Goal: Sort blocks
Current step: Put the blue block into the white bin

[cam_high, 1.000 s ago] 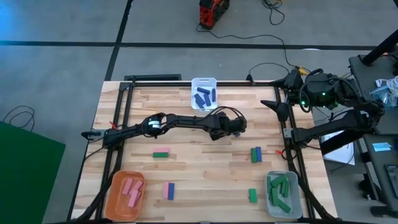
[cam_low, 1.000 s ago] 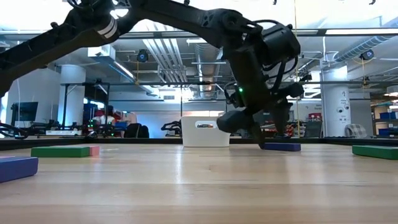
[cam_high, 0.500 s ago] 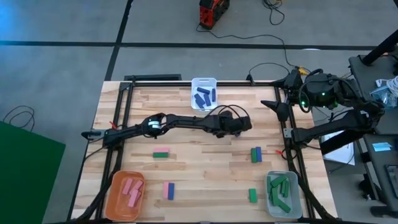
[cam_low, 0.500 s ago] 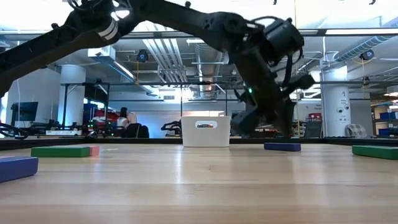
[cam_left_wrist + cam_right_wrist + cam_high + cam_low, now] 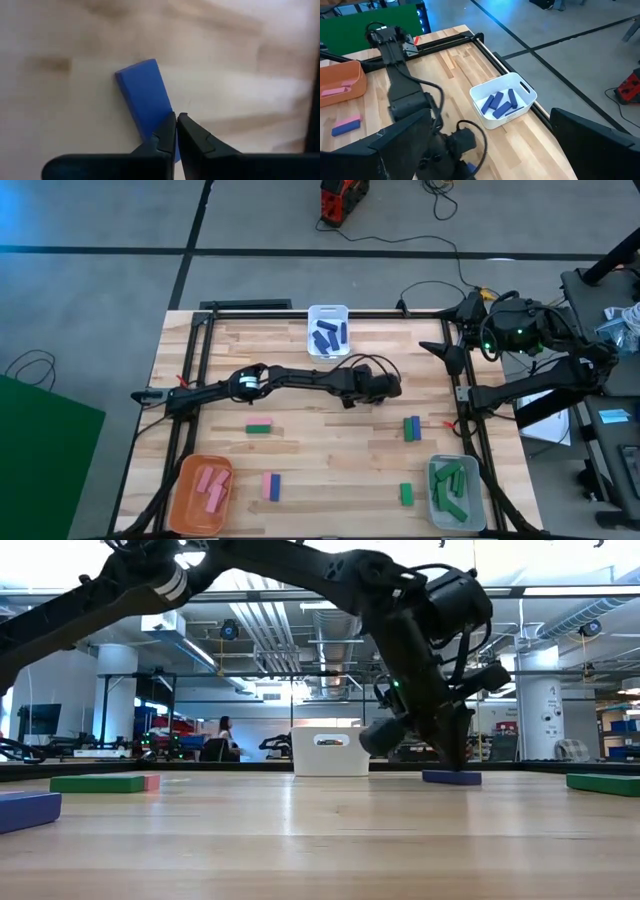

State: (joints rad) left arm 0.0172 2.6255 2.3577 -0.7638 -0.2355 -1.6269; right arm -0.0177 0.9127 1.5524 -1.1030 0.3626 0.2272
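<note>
Our left gripper (image 5: 392,388) is stretched out over the middle of the counter (image 5: 300,450), toward the far half, and hangs low over a dark blue block (image 5: 146,106) lying flat on the wood. In the left wrist view its fingers (image 5: 165,137) are pressed together, their tips over the near end of that block, with nothing pinched between them. In the low view the gripper (image 5: 455,755) stands just above the same block (image 5: 451,777).

Our right gripper (image 5: 443,348) waits off the counter's right edge near the far corner, its fingers spread wide.

The white bin (image 5: 328,330) at the far edge holds blue blocks; the orange bin (image 5: 203,492) in the near left corner holds pink ones; the grey bin (image 5: 455,490) in the near right corner holds green ones.

Loose on the counter we see a pink and green pair (image 5: 259,428) left of centre, a pink and blue pair (image 5: 271,486) touching near the near edge, a green and blue pair (image 5: 411,428) toward the right edge, and a green block (image 5: 406,493) just beside the grey bin. The widest bare wood lies in the middle between these and along the far left part.
</note>
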